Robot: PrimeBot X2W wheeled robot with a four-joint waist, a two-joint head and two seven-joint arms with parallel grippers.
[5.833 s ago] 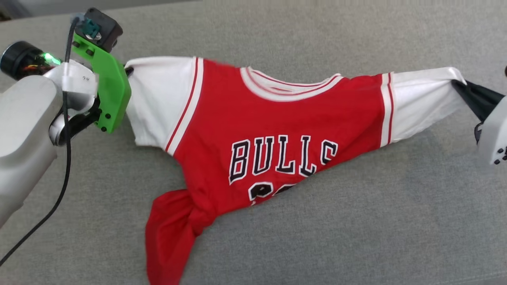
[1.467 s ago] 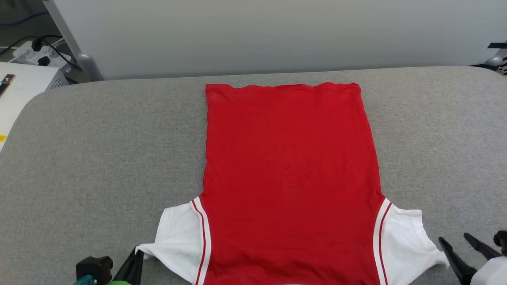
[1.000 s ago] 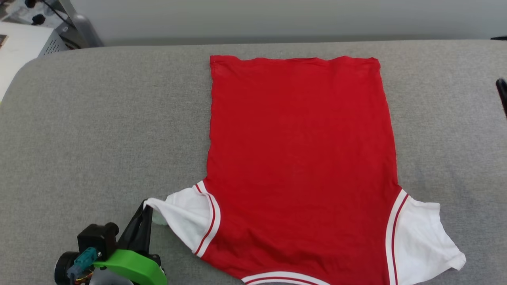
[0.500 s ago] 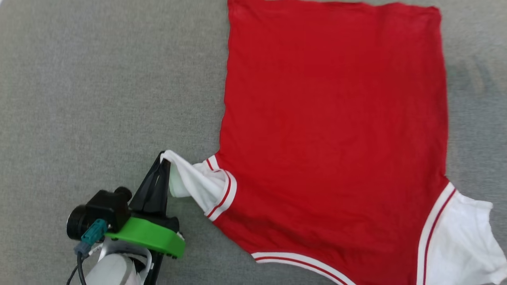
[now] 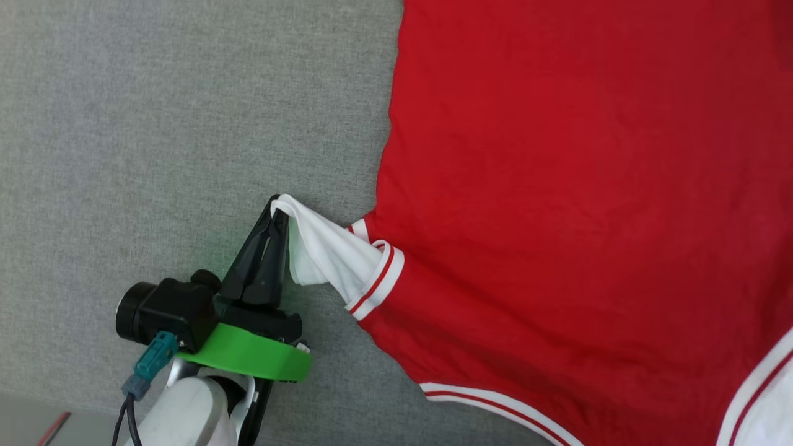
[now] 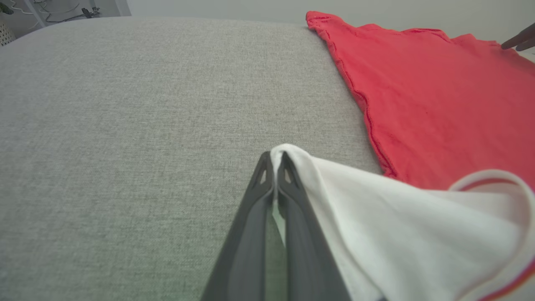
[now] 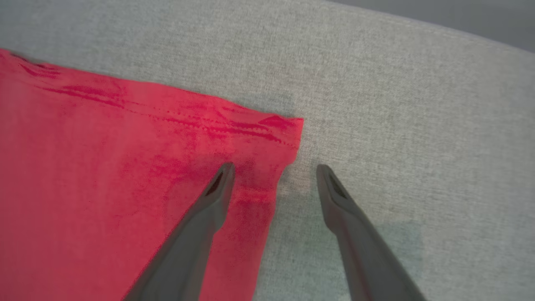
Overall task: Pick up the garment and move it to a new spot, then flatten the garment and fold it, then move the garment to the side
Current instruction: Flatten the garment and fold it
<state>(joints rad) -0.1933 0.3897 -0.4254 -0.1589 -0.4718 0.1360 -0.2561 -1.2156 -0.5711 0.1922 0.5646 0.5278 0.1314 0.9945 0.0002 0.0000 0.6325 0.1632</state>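
Left gripper [image 5: 277,207]: jaws pinched together on the tip of the white sleeve [image 5: 325,251] of the garment [image 5: 557,186]. The cloth wraps over the fingertips. In the left wrist view the two fingers meet at the tip with the white fabric draped off their right side.

The sleeve is pulled into a taut cone from the gripper to the red-and-white striped armhole seam [image 5: 375,279]. It is lifted off the grey padded surface [image 5: 155,124] at the pinch end.

The garment body lies flat on that surface, plain red face up, to the right of the left gripper in the head view. The striped collar trim [image 5: 495,399] sits at the near edge. A bit of the other white sleeve [image 5: 765,406] shows at the lower right corner. The gripper sits beside the body and touches it only through the sleeve.

Right gripper [image 7: 274,167]: jaws spread wide, holding nothing. In the right wrist view it is at a corner of the red hem [image 7: 288,125]. One finger is over the red cloth and the other over bare grey surface, with the side edge running between them. I can't tell whether the tips touch the fabric.

The green mount [image 5: 248,359] and the black wrist camera [image 5: 161,310] sit behind the left fingers.
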